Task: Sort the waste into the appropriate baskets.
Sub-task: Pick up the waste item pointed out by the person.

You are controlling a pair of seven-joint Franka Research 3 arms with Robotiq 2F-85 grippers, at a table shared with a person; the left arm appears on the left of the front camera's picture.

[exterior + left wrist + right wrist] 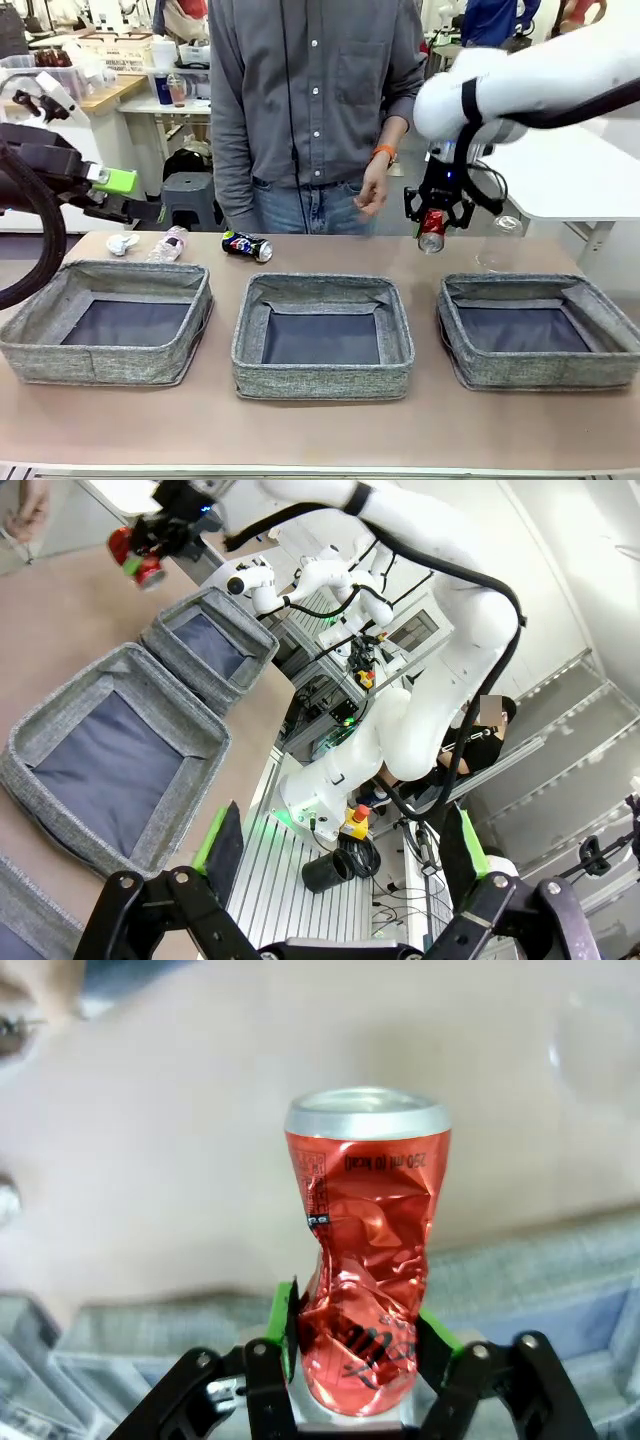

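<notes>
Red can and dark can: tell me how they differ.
The red can hangs clamped in the right gripper above the table; the dark can lies on its side on the table. The red can is shiny red and crumpled at the waist; the dark can is blue-black with bright print. Both are drink cans.

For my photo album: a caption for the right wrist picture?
Right gripper clamps a crumpled red can above the table.
</notes>
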